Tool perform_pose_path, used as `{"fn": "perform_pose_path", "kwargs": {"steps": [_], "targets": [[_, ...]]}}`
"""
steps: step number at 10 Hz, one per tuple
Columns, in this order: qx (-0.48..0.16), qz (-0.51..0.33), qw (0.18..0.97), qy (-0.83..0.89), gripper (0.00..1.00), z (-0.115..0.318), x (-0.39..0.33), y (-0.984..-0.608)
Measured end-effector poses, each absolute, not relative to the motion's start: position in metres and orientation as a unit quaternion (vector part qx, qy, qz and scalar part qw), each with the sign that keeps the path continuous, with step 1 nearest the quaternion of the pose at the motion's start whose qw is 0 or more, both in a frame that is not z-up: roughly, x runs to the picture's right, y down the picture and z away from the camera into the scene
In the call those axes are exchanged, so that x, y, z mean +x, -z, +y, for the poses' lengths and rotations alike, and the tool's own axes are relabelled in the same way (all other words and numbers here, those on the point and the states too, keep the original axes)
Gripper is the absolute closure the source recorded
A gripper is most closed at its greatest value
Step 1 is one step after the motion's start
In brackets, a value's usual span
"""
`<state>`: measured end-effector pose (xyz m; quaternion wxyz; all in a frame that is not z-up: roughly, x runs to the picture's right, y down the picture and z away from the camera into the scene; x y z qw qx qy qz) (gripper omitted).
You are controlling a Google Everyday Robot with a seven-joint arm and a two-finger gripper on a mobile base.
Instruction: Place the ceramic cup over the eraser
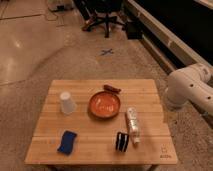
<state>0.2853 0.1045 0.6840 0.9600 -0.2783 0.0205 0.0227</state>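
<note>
1. Ceramic cup (67, 102) stands on the wooden table (150, 95), at 9 o'clock from the orange bowl (105, 105), apart from it.
2. Eraser (121, 141) at 5 o'clock from the bowl, just beside the lying clear bottle (132, 125).
3. Blue pad (67, 142) at 6 o'clock from the cup.
4. Arm (190, 90) at 3 o'clock, off the table; gripper faint below its end, its state cannot be told.

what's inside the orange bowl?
Pale smudges show on the floor of the round orange bowl; contents or pattern, cannot tell. The wooden table directly under it is covered. The gripper shows faintly below the white arm at right.
</note>
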Motion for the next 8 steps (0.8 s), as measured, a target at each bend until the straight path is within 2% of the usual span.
{"fn": "perform_pose_path", "kwargs": {"steps": [4,8], "targets": [[-0.279,0.020,0.960,-0.021,0.35,0.104,0.284,-0.684],[-0.301,-0.004,0.953,0.047,0.35,0.087,0.219,-0.713]]}}
